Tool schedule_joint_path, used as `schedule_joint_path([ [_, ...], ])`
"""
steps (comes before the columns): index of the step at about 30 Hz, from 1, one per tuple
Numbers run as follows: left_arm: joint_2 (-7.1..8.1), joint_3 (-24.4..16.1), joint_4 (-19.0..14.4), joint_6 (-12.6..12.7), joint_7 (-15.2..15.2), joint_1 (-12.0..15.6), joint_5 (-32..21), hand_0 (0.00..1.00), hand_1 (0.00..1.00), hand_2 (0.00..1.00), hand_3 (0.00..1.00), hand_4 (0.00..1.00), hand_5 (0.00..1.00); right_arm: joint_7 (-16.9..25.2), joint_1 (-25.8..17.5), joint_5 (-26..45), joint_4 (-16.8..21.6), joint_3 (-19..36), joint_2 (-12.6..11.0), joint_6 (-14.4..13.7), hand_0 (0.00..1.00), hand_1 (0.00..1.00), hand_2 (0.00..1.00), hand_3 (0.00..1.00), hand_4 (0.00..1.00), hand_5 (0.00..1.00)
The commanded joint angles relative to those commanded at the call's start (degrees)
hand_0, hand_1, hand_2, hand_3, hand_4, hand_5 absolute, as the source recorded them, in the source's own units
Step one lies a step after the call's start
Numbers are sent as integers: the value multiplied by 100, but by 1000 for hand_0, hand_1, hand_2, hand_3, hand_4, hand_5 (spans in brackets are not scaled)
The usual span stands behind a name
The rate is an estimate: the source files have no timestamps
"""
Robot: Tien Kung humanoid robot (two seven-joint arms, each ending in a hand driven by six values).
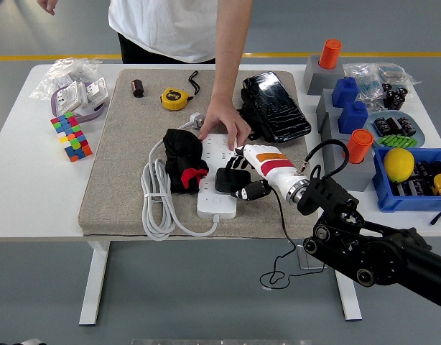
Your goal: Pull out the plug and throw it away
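A white power strip (pixel 216 175) lies on the grey mat (pixel 127 165), its white cable (pixel 157 203) coiled at the left. A black plug (pixel 230 179) sits in the strip's near half. My right hand (pixel 242 177), white with black fingers, is curled around that plug from the right. A person's hand (pixel 223 122) presses down on the strip's far end. The left arm is out of sight.
A black and red pouch (pixel 182 161) lies left of the strip, a black case (pixel 274 106) behind it, a yellow tape measure (pixel 174 98) further back. A colour cube (pixel 71 135) is at the left. Blue bins, blue blocks and orange cylinders (pixel 359 145) crowd the right.
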Motion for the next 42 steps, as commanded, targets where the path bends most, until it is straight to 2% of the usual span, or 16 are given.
schedule_joint_path([
  [1, -1, -1, 0, 0, 1, 0, 0, 549, 688, 717, 727, 940, 538, 3, -1, 1, 1, 1, -1, -8, 468, 466, 463, 437, 977, 2],
  [12, 5, 6, 4, -1, 2, -3, -1, 549, 689, 716, 727, 940, 538, -12, -7, -42, 61, 47, -27, -31, 484, 461, 463, 450, 968, 2],
  [21, 2, 1, 5, -1, 1, 3, 1, 549, 688, 717, 726, 940, 537, -18, -55, -12, 279, 286, -96, -29, 487, 451, 458, 454, 966, 2],
  [35, 3, -12, 4, -5, -1, -9, 8, 551, 688, 717, 727, 940, 538, 16, -108, 102, 398, 486, -145, 4, 488, 445, 454, 453, 964, 2],
  [37, 3, -15, 6, -6, 1, -4, 5, 547, 688, 717, 726, 940, 538, 24, -137, 110, 465, 568, -160, 138, 503, 475, 472, 457, 992, 2],
  [42, 3, -12, 10, -9, 3, 1, 3, 547, 688, 717, 726, 940, 538, -23, -186, 171, 676, 781, -194, 455, 503, 475, 472, 457, 992, 2],
])
